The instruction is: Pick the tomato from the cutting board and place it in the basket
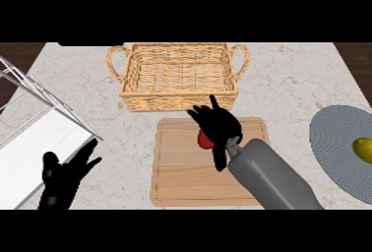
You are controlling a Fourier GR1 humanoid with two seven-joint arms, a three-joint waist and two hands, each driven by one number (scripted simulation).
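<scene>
evenly and brightly lit, apparently from above, with no clear single source. no glare on the pale marbled stone counter [305, 74]. only faint, soft shading under the woven wicker basket with two handles [178, 76] and along the light wooden cutting board [174, 172]. black right hand [216, 125] reads as a flat dark mass, detail lost. slightly soft throughout; no obvious edge distortion.

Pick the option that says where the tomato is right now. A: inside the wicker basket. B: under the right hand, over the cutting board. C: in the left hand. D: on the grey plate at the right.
B: the red tomato shows under the right hand, whose fingers are still spread open over the cutting board, short of the basket.
</scene>
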